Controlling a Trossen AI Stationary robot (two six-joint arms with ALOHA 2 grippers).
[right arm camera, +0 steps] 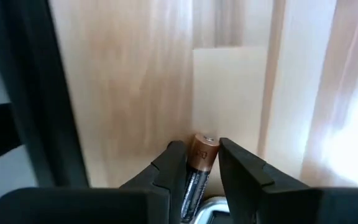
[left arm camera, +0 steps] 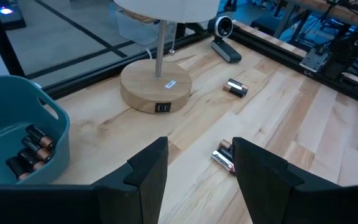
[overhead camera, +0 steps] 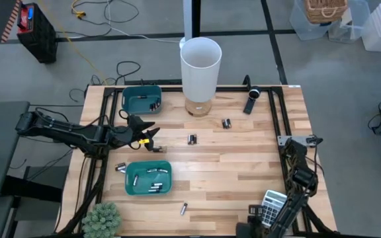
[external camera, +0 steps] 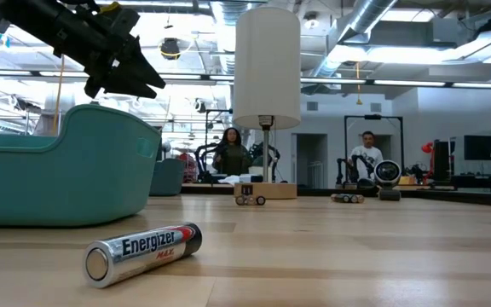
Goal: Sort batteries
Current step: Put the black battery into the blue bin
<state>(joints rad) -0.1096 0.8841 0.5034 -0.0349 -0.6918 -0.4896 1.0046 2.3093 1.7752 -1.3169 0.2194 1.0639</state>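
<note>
One battery (external camera: 143,251) marked "Energizer MAX", lying near teal bin (external camera: 62,166), R gripper (right arm camera: 194,163) clamping copper-top cell (right arm camera: 197,168)

Grey floor (overhead camera: 323,73) lay around the wooden table (overhead camera: 243,165), with clear storage bins (overhead camera: 349,20) far right and ceiling ducts (external camera: 373,17) overhead.

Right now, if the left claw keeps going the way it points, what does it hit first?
Probably the battery pair lying on the table just ahead of the open left claw. The lamp base sits farther on, off to one side; depth is uncertain.
</note>
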